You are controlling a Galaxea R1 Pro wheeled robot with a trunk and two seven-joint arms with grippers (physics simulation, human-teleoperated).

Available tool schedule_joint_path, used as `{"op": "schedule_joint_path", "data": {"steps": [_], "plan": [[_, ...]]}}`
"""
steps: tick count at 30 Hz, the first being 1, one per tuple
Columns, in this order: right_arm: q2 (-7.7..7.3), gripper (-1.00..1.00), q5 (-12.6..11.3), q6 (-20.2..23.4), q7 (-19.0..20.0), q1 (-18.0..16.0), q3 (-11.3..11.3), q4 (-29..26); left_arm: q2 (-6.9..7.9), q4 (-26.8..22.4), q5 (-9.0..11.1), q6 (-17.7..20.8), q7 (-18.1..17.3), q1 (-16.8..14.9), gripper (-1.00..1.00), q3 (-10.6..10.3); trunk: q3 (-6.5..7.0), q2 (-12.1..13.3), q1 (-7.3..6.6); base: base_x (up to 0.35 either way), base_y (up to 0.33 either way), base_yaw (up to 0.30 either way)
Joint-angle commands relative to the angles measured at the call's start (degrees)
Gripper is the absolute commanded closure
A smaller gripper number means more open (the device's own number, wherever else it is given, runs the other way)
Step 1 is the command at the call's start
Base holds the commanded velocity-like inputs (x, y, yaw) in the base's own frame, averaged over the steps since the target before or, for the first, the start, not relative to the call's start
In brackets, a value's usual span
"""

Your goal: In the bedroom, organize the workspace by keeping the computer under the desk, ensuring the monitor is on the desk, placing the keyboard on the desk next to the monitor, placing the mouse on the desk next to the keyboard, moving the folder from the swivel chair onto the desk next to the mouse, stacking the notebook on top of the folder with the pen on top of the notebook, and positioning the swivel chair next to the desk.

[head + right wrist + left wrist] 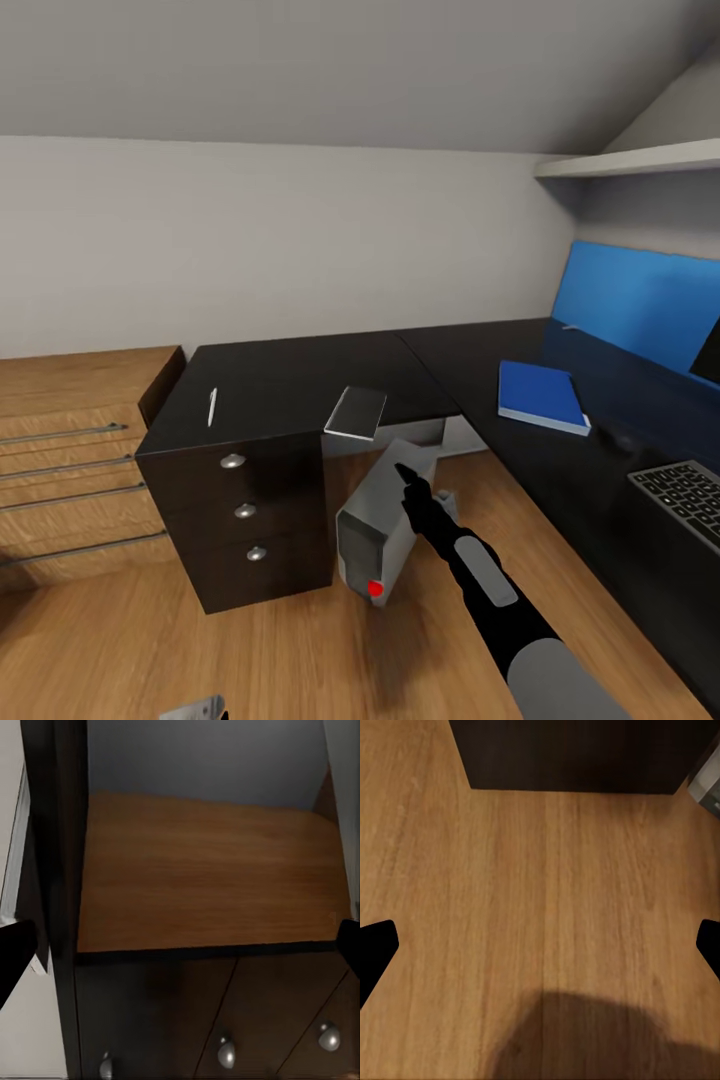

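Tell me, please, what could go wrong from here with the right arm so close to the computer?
1. The computer stands tilted on the floor beside the drawer unit. The open right gripper is at its top, so a push could tip it over.
2. The grey notebook overhangs the desk edge just above the arm. Lifting the arm might knock it to the floor.
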Motion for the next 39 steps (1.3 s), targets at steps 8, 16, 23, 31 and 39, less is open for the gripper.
{"op": "schedule_joint_path", "data": {"steps": [8,16,23,31,39], "plan": [[0.18,-1.0,0.0,0.0,0.3,0.0,4.9,0.0,-0.03,-0.1,0.4,0.1,0.1,0.0,-1.0,0.0,-0.94,-2.0,1.1,0.0,0.0,0.0],[0.28,-1.0,0.0,0.0,0.4,0.0,7.1,0.0,0.04,0.0,0.3,0.0,0.0,0.0,-1.0,0.0,-0.94,-2.0,1.1,0.0,0.0,0.0],[0.3,-1.0,0.0,-0.1,0.4,-0.1,7.5,-0.1,0.1,0.2,0.3,0.0,0.0,0.0,-1.0,0.0,-0.94,-2.0,1.1,0.0,0.0,0.0],[0.31,-1.0,0.0,-0.1,2.8,-0.1,8.2,-0.2,0.14,0.4,0.3,0.0,0.0,0.0,-1.0,0.0,-0.94,-2.0,1.1,0.0,0.0,0.0],[0.27,-1.0,0.0,-0.1,6.4,-0.1,10.9,-0.4,0.14,0.5,0.3,0.0,0.0,0.0,-1.0,0.1,-0.94,-2.0,1.1,0.0,0.0,0.0]]}}
